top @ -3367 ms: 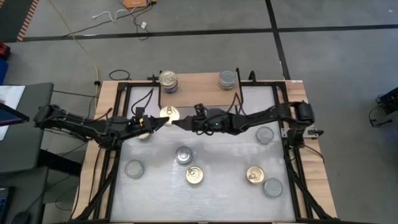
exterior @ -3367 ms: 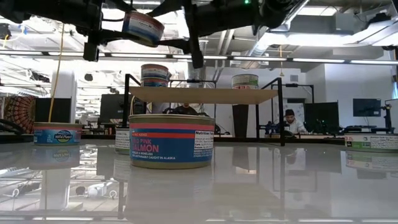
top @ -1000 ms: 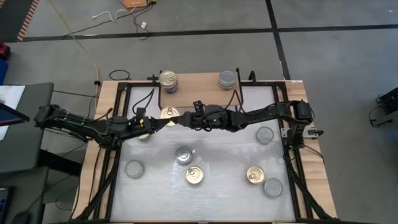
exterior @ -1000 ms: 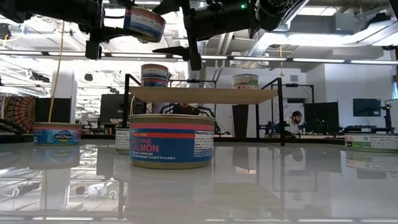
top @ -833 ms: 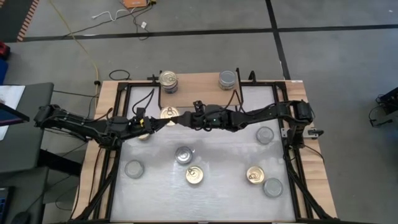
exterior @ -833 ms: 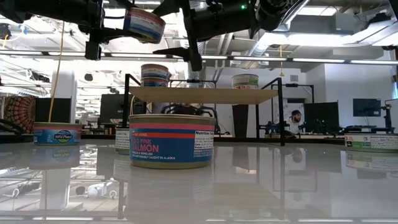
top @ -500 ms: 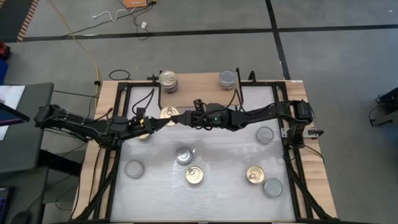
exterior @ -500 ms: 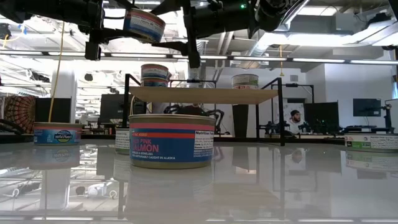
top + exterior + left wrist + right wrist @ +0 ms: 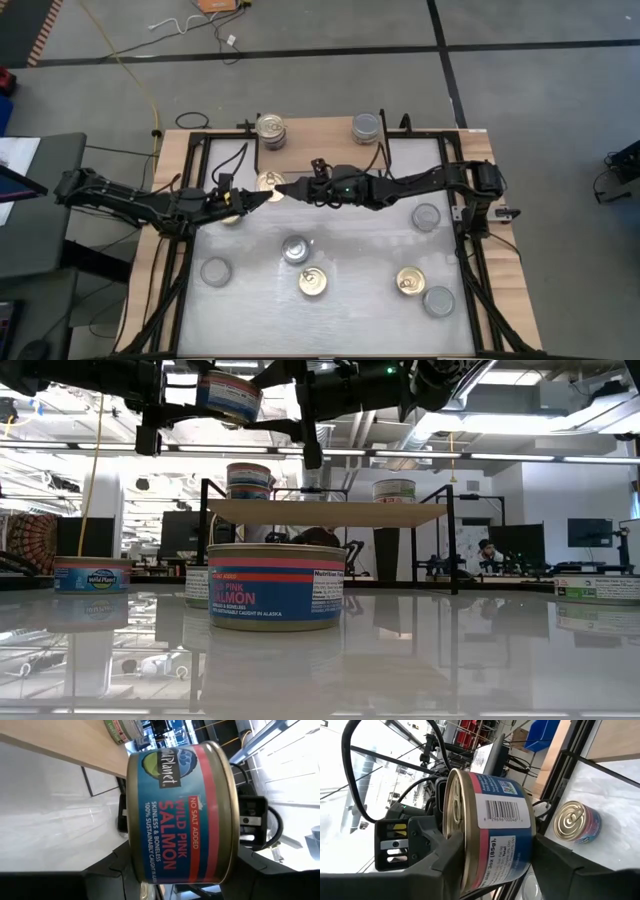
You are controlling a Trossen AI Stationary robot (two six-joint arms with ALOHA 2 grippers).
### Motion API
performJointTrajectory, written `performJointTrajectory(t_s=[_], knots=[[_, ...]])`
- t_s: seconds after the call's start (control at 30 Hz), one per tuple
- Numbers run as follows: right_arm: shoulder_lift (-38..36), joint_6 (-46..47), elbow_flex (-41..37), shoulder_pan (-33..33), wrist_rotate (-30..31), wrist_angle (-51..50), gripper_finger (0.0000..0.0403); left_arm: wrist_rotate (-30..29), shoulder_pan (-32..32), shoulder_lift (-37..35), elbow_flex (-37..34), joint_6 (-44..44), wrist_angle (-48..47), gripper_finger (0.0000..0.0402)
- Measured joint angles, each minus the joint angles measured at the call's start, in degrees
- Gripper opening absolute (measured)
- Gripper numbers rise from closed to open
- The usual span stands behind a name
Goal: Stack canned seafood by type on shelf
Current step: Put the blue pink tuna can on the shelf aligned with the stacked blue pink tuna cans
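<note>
Left wrist view: the salmon can (image 9: 180, 812) sits clamped in the left tool (image 9: 262, 194), raised off the surface (image 9: 350, 260) just before the shelf (image 9: 320, 145). The right tool (image 9: 283, 188) is closing on its rims. Rigid, smooth metal, fairly heavy; grip across the rims.

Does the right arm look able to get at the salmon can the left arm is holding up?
Probably yes: the right gripper is right up against the salmon can, held in the air by the left gripper, and nothing stands between them.
</note>
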Motion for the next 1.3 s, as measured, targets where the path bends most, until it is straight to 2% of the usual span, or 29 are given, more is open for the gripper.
performJointTrajectory(t_s=[0.23,0.73,1.07,1.3], knots=[[0.0,-1.1,0.0,0.0,0.0,-0.5,0.0224,-0.3,0.0,0.1,0.0,-0.1,-1.3,0.0200],[0.0,-1.8,0.0,-0.1,-0.6,-0.9,0.0217,-1.8,0.1,0.1,0.0,1.4,-2.3,0.0206],[0.0,-0.5,0.0,-2.1,-1.6,-0.9,0.0218,-0.1,0.0,0.1,0.0,1.2,-5.2,0.0299],[0.0,1.6,0.0,-4.8,-6.1,-0.8,0.0218,-0.8,0.0,-4.9,0.0,5.8,-10.4,0.0310]])
